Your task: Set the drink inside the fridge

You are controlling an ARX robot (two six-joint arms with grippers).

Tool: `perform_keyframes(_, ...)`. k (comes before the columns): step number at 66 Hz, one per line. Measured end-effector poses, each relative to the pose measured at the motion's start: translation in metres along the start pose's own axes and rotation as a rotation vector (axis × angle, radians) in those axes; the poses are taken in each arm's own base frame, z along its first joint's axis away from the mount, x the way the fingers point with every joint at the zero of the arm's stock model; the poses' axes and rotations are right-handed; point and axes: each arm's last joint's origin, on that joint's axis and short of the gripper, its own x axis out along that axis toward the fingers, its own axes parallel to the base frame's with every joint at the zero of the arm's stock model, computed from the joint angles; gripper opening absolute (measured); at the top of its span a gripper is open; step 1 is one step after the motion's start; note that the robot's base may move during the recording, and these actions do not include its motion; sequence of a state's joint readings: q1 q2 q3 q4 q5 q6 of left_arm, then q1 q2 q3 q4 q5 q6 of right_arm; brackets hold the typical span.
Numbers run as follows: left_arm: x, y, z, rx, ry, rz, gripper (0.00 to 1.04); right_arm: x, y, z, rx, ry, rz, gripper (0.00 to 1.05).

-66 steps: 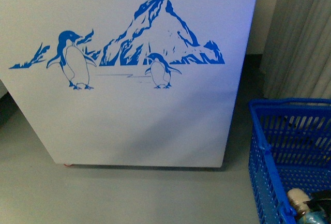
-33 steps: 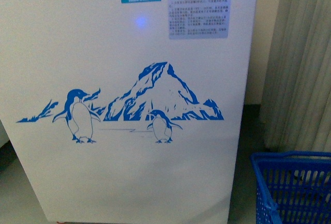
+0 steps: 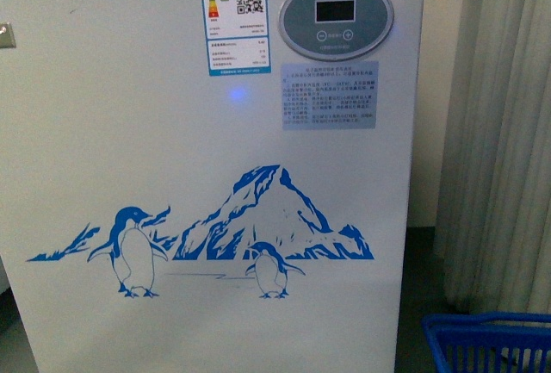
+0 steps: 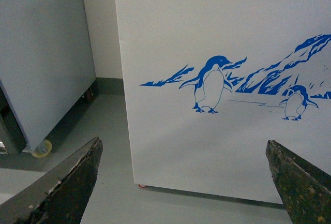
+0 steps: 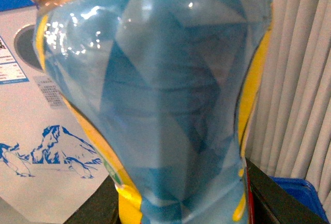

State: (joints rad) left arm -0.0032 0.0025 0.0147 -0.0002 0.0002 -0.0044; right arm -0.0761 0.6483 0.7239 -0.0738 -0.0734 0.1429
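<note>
right wrist view: the drink (image 5: 170, 105) is clamped in the right gripper (image 5: 181, 206), in front of the fridge (image 5: 20, 107). the left gripper (image 4: 183, 146) is held wide open, empty, low before the fridge. carrying is judged in hand; a lift above the fridge top is called for next.

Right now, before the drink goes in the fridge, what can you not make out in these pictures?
Fridge lid: front view, cut off by the top edge; open or shut unknown.
Drink bottle top and base: right wrist view, cut off by the edges.
Blue basket contents: front view, cut off by the bottom edge.
Notice sticker text: front view, too small.
</note>
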Motion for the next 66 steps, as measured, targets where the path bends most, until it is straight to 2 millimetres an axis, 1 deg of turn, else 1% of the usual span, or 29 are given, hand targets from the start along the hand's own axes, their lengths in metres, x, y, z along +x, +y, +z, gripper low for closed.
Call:
perform_keyframes(7,0.000,0.000,0.000,0.000,0.000,0.000,0.97,-0.014,0.003,-0.002,-0.001,-0.022,-0.019,0.41)
perform_keyframes(14,0.000,0.000,0.000,0.000,0.000,0.000,0.97,-0.033,0.004,-0.001,-0.006,-0.077,-0.056,0.41)
perform_keyframes(24,0.000,0.000,0.000,0.000,0.000,0.000,0.97,-0.045,0.004,0.000,-0.002,-0.134,-0.117,0.41)
perform_keyframes(32,0.000,0.000,0.000,0.000,0.000,0.000,0.97,-0.048,0.004,0.002,-0.001,-0.151,-0.118,0.41)
perform_keyframes(40,0.000,0.000,0.000,0.000,0.000,0.000,0.97,-0.043,0.004,-0.004,-0.005,-0.123,-0.110,0.41)
perform_keyframes(66,0.000,0.000,0.000,0.000,0.000,0.000,0.97,-0.041,0.003,-0.005,-0.006,-0.114,-0.114,0.41)
